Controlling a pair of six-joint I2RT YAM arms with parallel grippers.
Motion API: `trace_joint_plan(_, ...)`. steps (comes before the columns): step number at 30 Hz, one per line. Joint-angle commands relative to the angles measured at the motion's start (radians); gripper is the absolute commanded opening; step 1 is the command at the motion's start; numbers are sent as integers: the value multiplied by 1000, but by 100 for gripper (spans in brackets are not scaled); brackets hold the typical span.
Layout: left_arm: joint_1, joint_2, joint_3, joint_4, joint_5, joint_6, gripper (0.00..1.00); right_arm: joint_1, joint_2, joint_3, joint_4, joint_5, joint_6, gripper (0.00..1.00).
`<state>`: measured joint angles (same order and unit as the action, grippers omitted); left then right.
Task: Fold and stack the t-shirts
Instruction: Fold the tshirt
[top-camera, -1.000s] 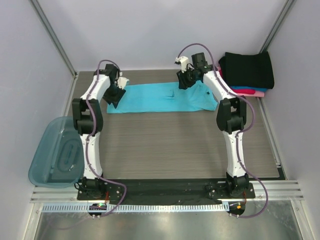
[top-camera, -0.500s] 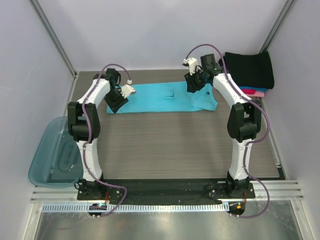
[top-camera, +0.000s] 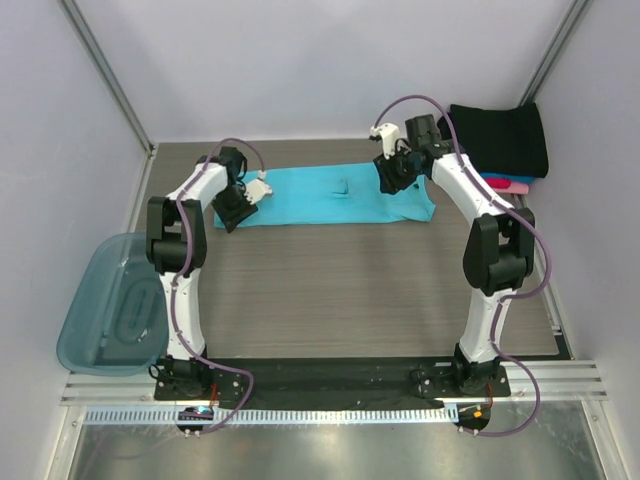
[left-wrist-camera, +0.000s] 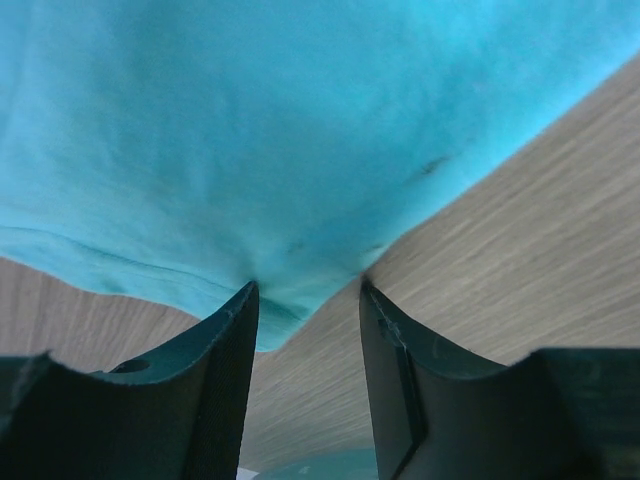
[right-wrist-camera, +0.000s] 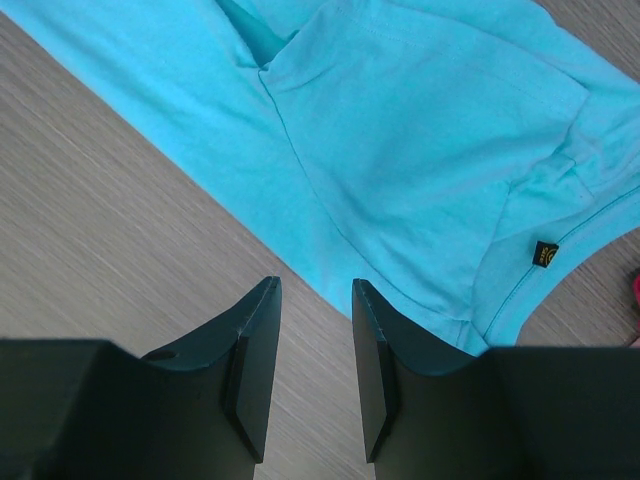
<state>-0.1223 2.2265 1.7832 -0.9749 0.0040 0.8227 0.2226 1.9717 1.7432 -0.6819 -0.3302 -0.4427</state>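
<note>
A bright turquoise t-shirt (top-camera: 330, 195) lies as a long flat strip across the far part of the table. My left gripper (top-camera: 232, 210) is at its left end, open. In the left wrist view (left-wrist-camera: 305, 290) a corner of the turquoise cloth (left-wrist-camera: 300, 130) reaches between the fingertips, with bare table behind it. My right gripper (top-camera: 392, 175) is open above the strip's right part. In the right wrist view (right-wrist-camera: 315, 285) its tips sit at the near edge of the turquoise cloth (right-wrist-camera: 430, 130). A folded black shirt (top-camera: 495, 138) tops a stack with pink and blue layers (top-camera: 505, 184) at the back right.
A translucent blue-grey plastic bin (top-camera: 105, 305) sits over the table's left edge. The wood-grain table (top-camera: 350, 290) stretches between the shirt and the arm bases. Grey walls close in at the back and both sides.
My left gripper has shifted a little nearer along the shirt's left end. My right gripper has moved right and slightly nearer over the shirt.
</note>
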Motion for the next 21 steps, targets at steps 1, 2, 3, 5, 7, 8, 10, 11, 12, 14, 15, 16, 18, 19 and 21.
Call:
trace_joint_plan(1, 1, -7, -2, 84, -58, 16, 46, 4, -83, -20, 12, 8, -14, 41)
trace_joint_plan(2, 1, -7, -10, 96, -76, 16, 45, 4, -88, -25, 10, 8, -16, 41)
trace_joint_plan(3, 1, -8, -11, 123, -85, 15, 44, 4, -100, -28, 10, 10, -19, 41)
trace_joint_plan(5, 3, -8, -18, 145, -101, 19, 43, 4, -112, -42, 9, 17, -21, 41)
trace_joint_plan(7, 3, -1, -12, 136, -104, 21, 41, 4, -128, -59, 8, 22, -25, 41)
trace_joint_plan(8, 4, 10, -8, 121, -96, 24, 39, 3, -134, -65, 5, 26, -27, 41)
trace_joint_plan(10, 3, 15, -2, 70, -85, 24, 35, 4, -154, -80, 1, 33, -36, 41)
trace_joint_plan(11, 3, 16, -10, 61, -81, 23, 32, 4, -161, -86, -2, 37, -40, 41)
trace_joint_plan(12, 3, 15, -19, 47, -81, 23, 29, 4, -169, -91, -2, 48, -47, 41)
trace_joint_plan(14, 3, 10, -42, 30, -76, 21, 16, 4, -191, -112, -2, 62, -63, 41)
trace_joint_plan(15, 1, 6, -48, 9, -73, 10, 11, 3, -197, -122, -2, 69, -68, 41)
trace_joint_plan(16, 0, -4, -48, -10, -61, 1, 6, 1, -204, -140, -2, 80, -74, 41)
trace_joint_plan(18, -3, -27, -42, -83, -38, -23, 0, -9, -226, -162, 7, 94, -71, 41)
trace_joint_plan(19, -10, -60, -47, -112, -16, -40, 0, -20, -229, -177, 10, 86, -62, 41)
trace_joint_plan(21, -25, -114, -82, -192, -10, -50, 0, -58, -211, -179, 18, 82, -28, 40)
